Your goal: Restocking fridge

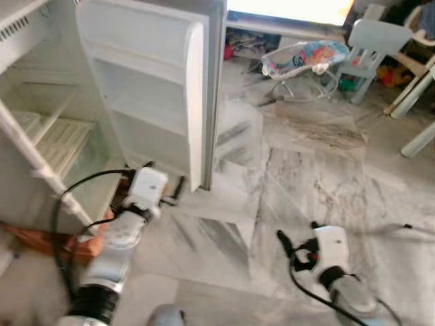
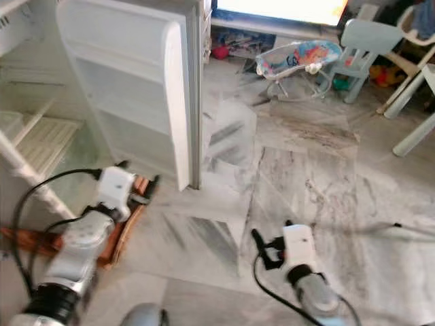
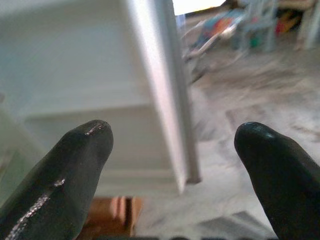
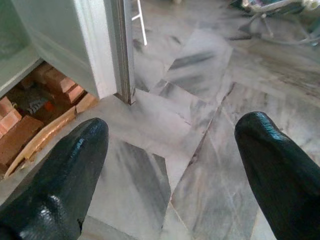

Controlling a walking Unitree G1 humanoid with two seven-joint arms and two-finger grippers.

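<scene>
Grey marble floor (image 1: 306,176), probably cluttered playroom.

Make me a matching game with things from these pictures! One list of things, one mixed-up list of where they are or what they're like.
Things:
1. fridge door
2. baby bouncer
3. left gripper
4. small chair

Descriptions:
A. pale blue, far right of the room
B. swung wide open
C. colourful, on the floor at the back
D. jaws apart, low by the door's bottom edge

Pairs: 1-B, 2-C, 3-D, 4-A
</scene>
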